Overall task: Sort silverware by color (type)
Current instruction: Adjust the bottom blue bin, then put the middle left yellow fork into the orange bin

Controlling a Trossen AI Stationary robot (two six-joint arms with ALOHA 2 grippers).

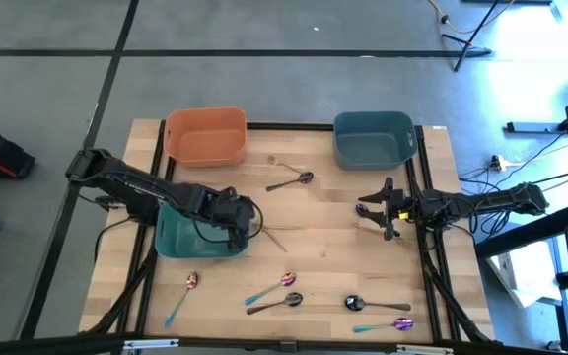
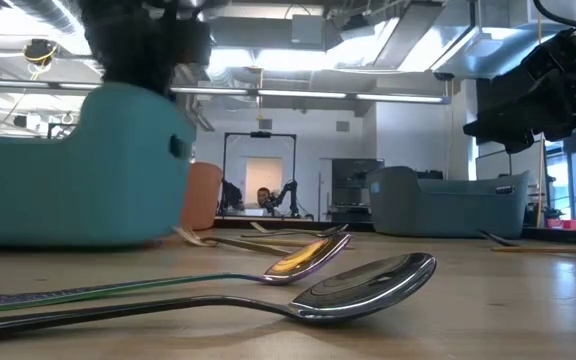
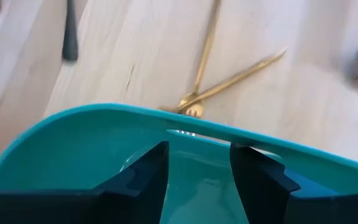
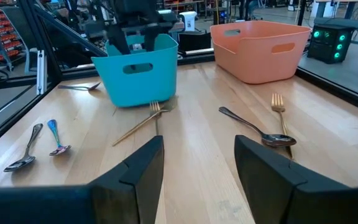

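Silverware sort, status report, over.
Left gripper open above teal bin. Right gripper open, empty, table's right side. Silverware scattered on table, unsorted. Nothing in the way.

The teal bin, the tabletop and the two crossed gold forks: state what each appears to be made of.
Teal bin: looks like moulded plastic, matte, with smooth rounded walls and a cut-out handle slot.
Tabletop: seems to be wood, pale, with visible grain and plank seams.
Gold forks: probably metal with a gold finish; thin and slightly shiny, though coated plastic can't be excluded.
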